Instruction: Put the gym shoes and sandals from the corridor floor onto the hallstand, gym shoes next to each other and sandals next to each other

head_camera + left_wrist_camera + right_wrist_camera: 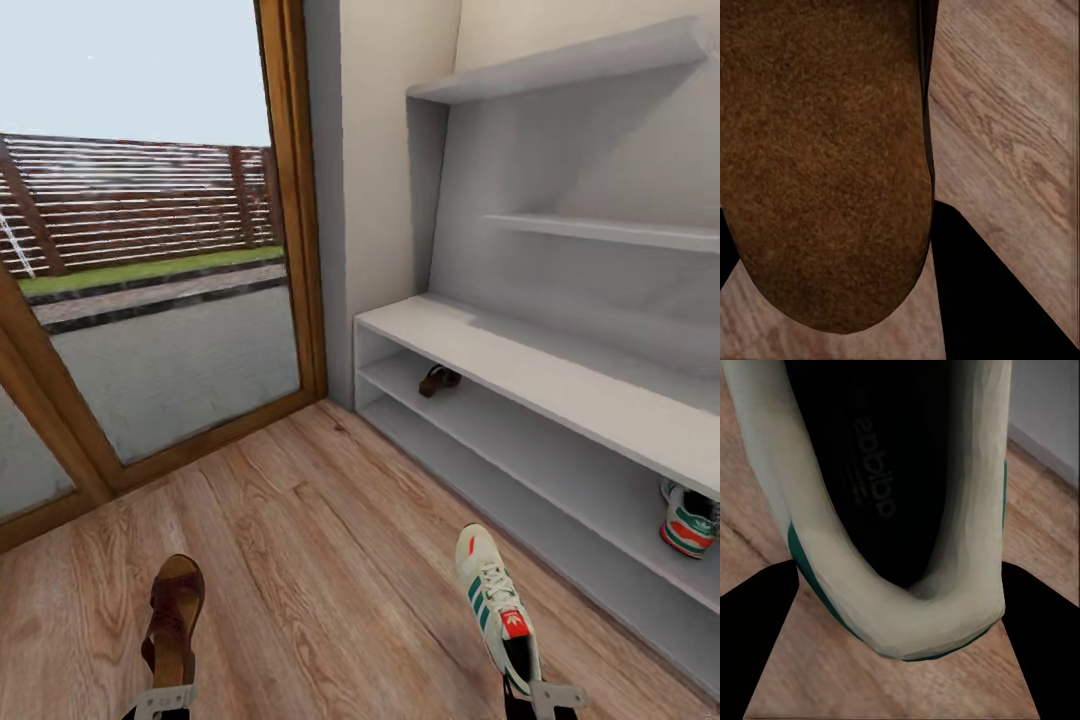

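The gym shoe sits clamped at its heel in the right end effector, toe pointing away from it over the corridor floor; it is white with green side stripes, white laces and a red tongue patch. In the right wrist view the same shoe shows from above its heel, the dark insole visible inside the pale collar and a green band on the heel, with the black fingers on either side of it. The sandal, dark brown with straps, is held at its heel end by the left end effector and likewise points away from it above the planks. In the left wrist view the sandal's suede-like brown footbed runs close along the camera, with wood grain beyond it. Ahead and to the right of the right end effector stands the hallstand, light grey, with a low two-tier open base, a grey back panel and two stepped upper shelves. The second gym shoe stands on the upper tier of the base at the far right, partly hidden under the top board. The second sandal lies on the upper open tier near the stand's left end, well apart from that shoe. Ahead of the left end effector is a wood-framed glass door, with a paved yard and slatted fence outside.
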Controlling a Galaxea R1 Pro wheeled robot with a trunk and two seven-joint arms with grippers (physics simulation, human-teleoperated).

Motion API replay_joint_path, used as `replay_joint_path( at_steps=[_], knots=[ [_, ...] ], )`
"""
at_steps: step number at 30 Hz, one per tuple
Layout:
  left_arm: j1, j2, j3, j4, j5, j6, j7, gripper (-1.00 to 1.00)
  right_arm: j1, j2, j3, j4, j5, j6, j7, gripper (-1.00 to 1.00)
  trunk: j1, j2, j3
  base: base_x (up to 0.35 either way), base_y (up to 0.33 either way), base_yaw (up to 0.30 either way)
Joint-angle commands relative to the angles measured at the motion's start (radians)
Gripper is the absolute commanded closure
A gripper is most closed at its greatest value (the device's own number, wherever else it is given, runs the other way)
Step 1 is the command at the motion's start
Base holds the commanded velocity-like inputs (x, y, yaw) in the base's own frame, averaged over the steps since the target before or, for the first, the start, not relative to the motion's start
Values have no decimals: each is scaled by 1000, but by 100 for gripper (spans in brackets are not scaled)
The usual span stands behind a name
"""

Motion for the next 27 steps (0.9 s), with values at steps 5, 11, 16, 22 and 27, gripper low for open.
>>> replay_joint_path(
  at_steps=[5,11,16,22,27],
  knots=[
    [-1,-1,9,0,-5,-2,-8,100,-1,-1,-7,1,10,-3,-4,100,0,0,-1,0,5,-282],
    [-1,-1,10,0,-5,-2,-9,100,-1,-1,-7,1,10,-2,-4,100,0,0,-1,0,205,-282],
    [-1,-1,11,0,-5,-2,-8,100,-1,-1,-7,1,9,-3,-4,100,0,0,-1,0,292,-282],
    [-1,-1,12,0,-5,-2,-7,100,-1,-1,-8,1,9,-3,-4,100,0,0,-1,40,305,-282],
    [-1,-1,12,0,-5,-2,-7,100,-1,-2,-8,1,9,-3,-4,100,0,0,-1,85,307,-282]
  ],
)
